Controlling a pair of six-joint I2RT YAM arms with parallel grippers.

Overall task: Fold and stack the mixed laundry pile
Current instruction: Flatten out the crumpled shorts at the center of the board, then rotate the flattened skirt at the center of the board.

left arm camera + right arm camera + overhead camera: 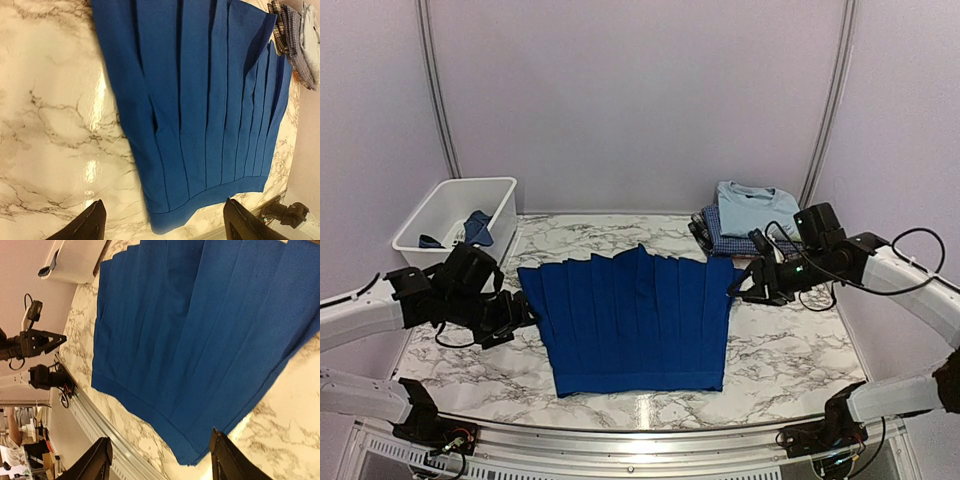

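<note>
Near edge first: rail, with an arm base at either end. Just beyond it, on the table, the blue garment lies flat and centred, pleats running near to far, hem toward the rail.

Left gripper sits at the garment's left edge, fingers spread wide, nothing between them. Right gripper sits at the right edge, likewise spread and empty.

Far right is a stack of three: T-shirt on top, check shirt under it, plaid piece showing at the left side. Far left is the bin, with a dark cloth inside.

Judgement: the garment is laid out and the first fold is not yet made. To do it well:
- Each gripper takes a matching corner.
- It pinches every layer at the edge, not a single pleat.
- It lifts just enough to clear the cloth.
- Both sides travel at one pace, so edge meets edge.

An uneven pull would likely fan the pleats.

Views compared:
- Left wrist shows a gaping pleat partway along the left side — the top view barely hints at it.
- Right wrist shows the near right corner lying flat against the marble.
- Only the top view shows the bin's contents — neither wrist camera does.
</note>
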